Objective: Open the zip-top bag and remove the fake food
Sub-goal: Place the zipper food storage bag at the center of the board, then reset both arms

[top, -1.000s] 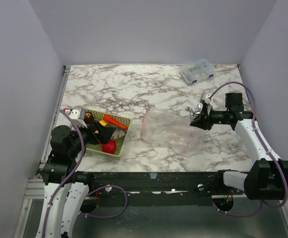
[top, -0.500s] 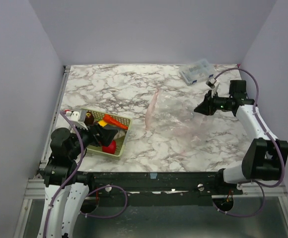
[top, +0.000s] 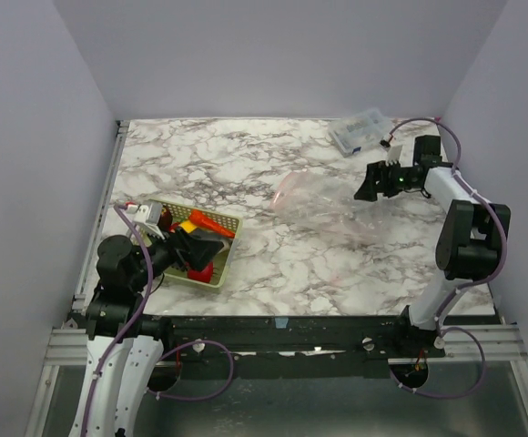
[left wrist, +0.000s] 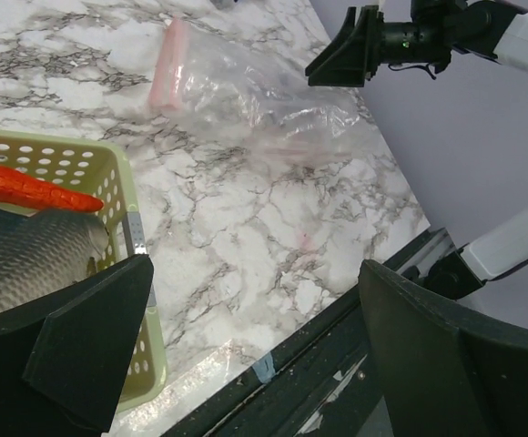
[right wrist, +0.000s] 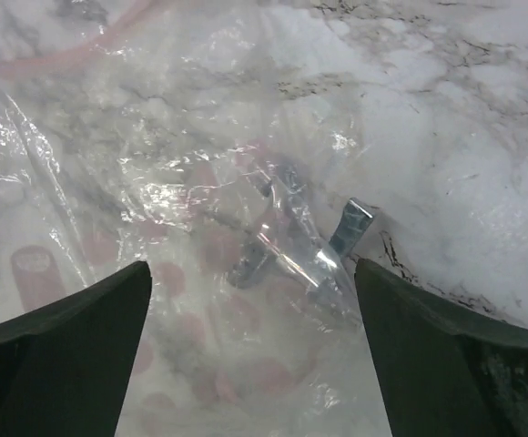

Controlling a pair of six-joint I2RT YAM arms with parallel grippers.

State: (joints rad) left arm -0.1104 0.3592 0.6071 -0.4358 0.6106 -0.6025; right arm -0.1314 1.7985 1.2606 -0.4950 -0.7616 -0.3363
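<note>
Seen from above, the right hand (top: pixel 365 187) has gone toward the back right corner and has let go. One second ago it was pinching the zip-top bag (top: pixel 323 214) and holding its edge up. Now its fingers are spread and the bag lies flat on the counter (top: pixel 209 155), with the zip strip (top: pixel 280 193) at the left. The fake food (top: pixel 208 223) sits in the green basket (top: pixel 230 244), under the left hand (top: pixel 196 248).

In the left wrist view, the left hand is spread wide and holds nothing. The bag (left wrist: pixel 246 91) further off looks empty.

In the right wrist view, both fingers stand apart over crinkled plastic (right wrist: pixel 155 164) and do not grip it. I judge that the emptying is finished, and only drawing back remains.
</note>
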